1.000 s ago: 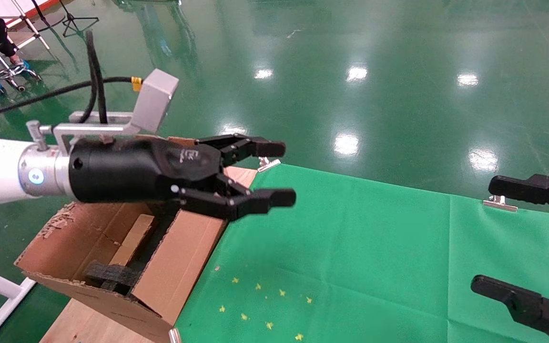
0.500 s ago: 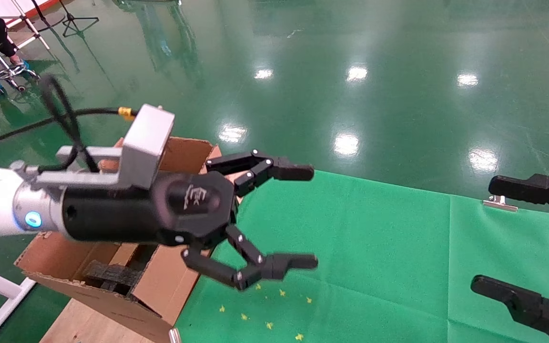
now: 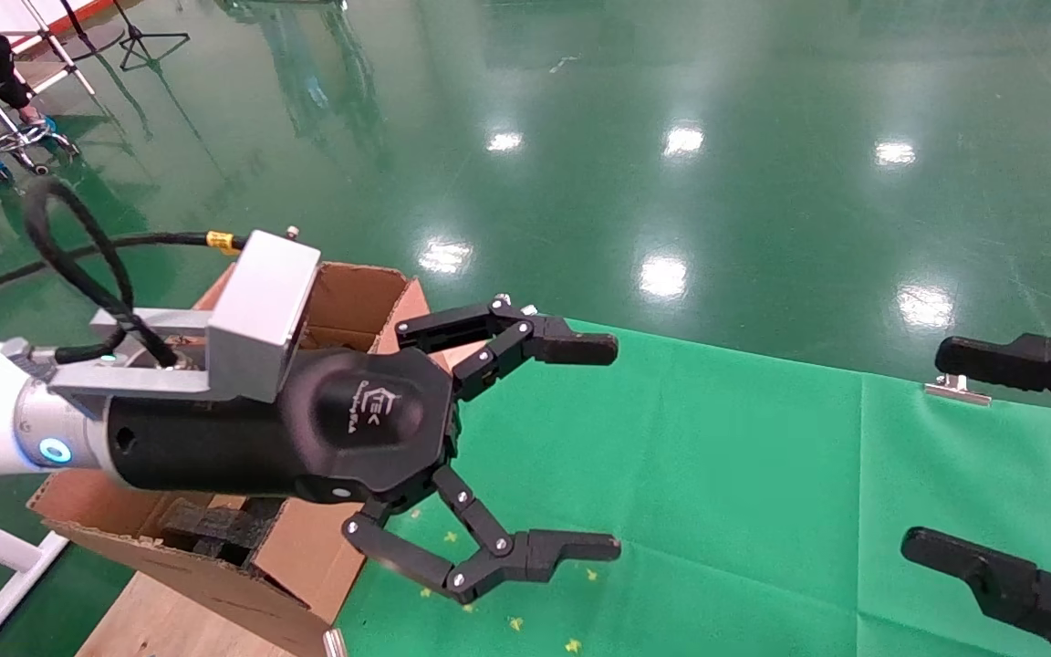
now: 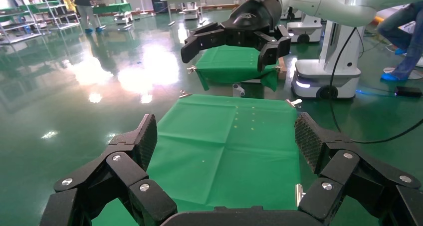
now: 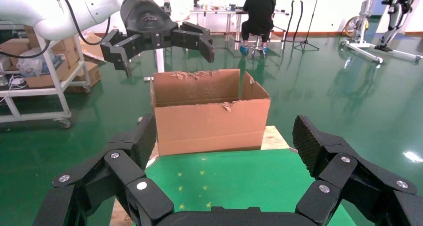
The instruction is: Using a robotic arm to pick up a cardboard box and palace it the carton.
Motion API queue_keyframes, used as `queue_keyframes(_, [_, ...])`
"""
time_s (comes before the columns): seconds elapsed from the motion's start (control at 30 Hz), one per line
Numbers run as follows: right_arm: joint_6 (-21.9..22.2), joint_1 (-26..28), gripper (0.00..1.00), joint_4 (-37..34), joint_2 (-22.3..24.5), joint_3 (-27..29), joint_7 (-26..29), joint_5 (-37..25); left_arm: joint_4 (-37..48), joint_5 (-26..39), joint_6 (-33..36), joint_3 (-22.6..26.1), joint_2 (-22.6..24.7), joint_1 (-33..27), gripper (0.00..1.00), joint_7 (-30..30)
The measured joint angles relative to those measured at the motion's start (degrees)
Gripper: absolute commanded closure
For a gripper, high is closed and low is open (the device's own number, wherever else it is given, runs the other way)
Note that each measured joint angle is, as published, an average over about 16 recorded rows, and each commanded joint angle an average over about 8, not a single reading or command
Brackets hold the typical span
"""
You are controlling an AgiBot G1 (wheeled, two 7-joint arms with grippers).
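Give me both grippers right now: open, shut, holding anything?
Left gripper: open wide, holding nothing, above the green cloth beside the carton.
Right gripper: open, empty, at the cloth's right edge.

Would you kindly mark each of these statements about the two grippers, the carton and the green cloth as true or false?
1. The left gripper is open. True.
2. The left gripper holds a small taped box. False: nothing is between its fingers.
3. The carton stands at the edge of the green cloth, on the robot's left. True.
4. The carton's flaps are folded shut. False: they stand up, and the top is open.
5. The right gripper is shut. False: it is open, at the right edge of the head view.
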Motion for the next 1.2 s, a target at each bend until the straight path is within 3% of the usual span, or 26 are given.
queue_keyframes(1.2, [0.0,0.0,0.0,0.0,0.0,0.0,0.0,0.0,1.2,0.4,0.1,0.9,0.0,-1.1,0.0,-0.6])
